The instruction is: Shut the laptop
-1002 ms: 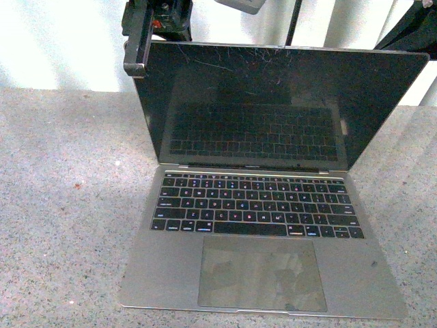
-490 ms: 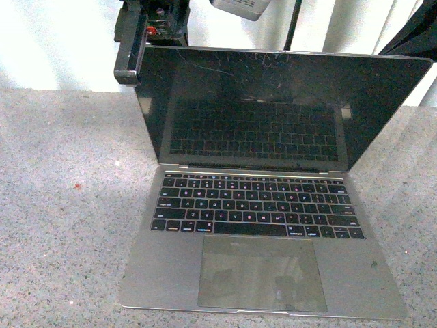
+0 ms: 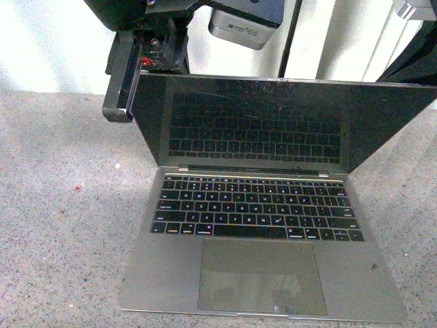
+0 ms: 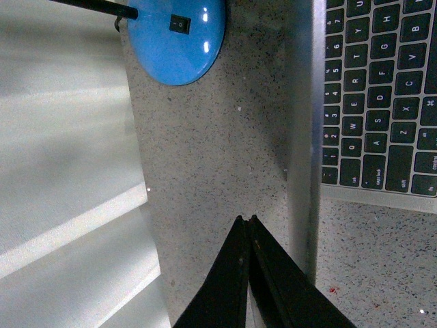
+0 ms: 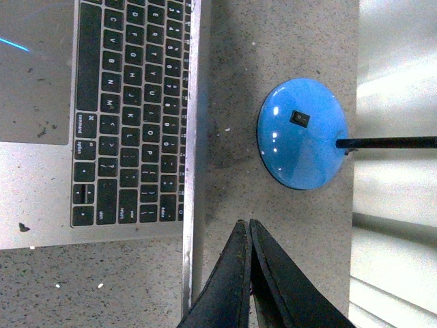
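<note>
Setting: a speckled grey table (image 3: 61, 225) with a pale backdrop (image 3: 48, 41) across the top of the front view.
Laptop (image 3: 263, 198): in the centre of the front view, lying flat on the table, open, with its base reaching the lower edge of the frame.
Screen (image 3: 266, 119): glossy black, unlit and scratched near its top edge. It leans forward over the keys, whose reflection shows in it.
Keyboard (image 3: 256, 208): black keys in a silver-grey deck, in the middle of the frame.
Trackpad (image 3: 261, 275): large, below the keys, in the lower centre of the frame.
Left gripper (image 4: 246, 220): its two black fingers are pressed together, clenched on nothing. In the front view it sits at the upper left, just beside the lid's top left corner. Whether it touches the lid, I cannot tell.
Right gripper (image 5: 247, 225): its fingers are likewise squeezed together with nothing between them. Its wrist view places it behind the lid's edge, over bare table.
Lamp base (image 5: 302, 133): a round blue disc with a small black switch (image 5: 298, 119), standing on the table behind the laptop.
Pole (image 5: 386, 143): thin and black, rising from the base.
</note>
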Robot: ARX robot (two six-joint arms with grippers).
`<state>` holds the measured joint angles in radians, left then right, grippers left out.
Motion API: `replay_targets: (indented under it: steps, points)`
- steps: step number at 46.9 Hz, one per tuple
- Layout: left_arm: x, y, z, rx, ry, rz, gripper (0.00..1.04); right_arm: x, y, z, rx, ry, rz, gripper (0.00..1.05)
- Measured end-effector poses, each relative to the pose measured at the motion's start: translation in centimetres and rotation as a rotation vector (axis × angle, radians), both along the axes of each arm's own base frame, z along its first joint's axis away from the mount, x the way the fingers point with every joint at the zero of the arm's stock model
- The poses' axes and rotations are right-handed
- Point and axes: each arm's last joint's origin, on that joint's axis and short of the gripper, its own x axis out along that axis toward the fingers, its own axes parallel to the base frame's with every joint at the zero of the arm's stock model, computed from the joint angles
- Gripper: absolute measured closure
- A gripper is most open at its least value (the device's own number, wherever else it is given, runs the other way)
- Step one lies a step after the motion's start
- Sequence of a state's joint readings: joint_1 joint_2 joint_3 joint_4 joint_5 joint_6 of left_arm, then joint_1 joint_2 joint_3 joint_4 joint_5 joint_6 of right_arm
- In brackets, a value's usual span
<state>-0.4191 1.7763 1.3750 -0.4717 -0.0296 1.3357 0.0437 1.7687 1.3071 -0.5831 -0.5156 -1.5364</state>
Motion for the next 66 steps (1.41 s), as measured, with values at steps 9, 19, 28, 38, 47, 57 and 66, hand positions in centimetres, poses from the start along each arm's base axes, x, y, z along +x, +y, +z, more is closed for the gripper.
replay_targets:
  steps: [9,19,28,38,47,57,66]
  points:
    - [-0.7,0.3,-1.0,0.007,0.022,-0.004,1.01,-0.8,0.3,-0.6,-0.006,0.048,-0.015,1.02]
    - [-1.4,0.5,-2.1,0.014,0.042,-0.01,1.01,-1.4,0.4,-1.4,0.003,0.106,-0.04,1.02]
    - [-2.1,0.4,-2.9,0.007,0.058,-0.029,1.01,-2.0,0.5,-2.3,0.008,0.149,-0.059,1.02]
    - [-3.4,-0.1,-4.4,0.014,0.089,-0.06,1.01,-2.7,0.4,-3.6,0.007,0.198,-0.08,1.02]
    - [-3.9,-0.2,-5.3,0.014,0.093,-0.069,1.01,-3.0,0.4,-4.4,0.021,0.205,-0.091,1.02]
    - [-4.2,-0.6,-6.1,0.006,0.096,-0.079,1.01,-3.4,0.4,-5.2,0.03,0.208,-0.089,1.02]
    - [-4.3,-1.0,-7.2,-0.005,0.11,-0.085,1.01,-3.7,0.4,-5.9,0.035,0.215,-0.089,1.02]
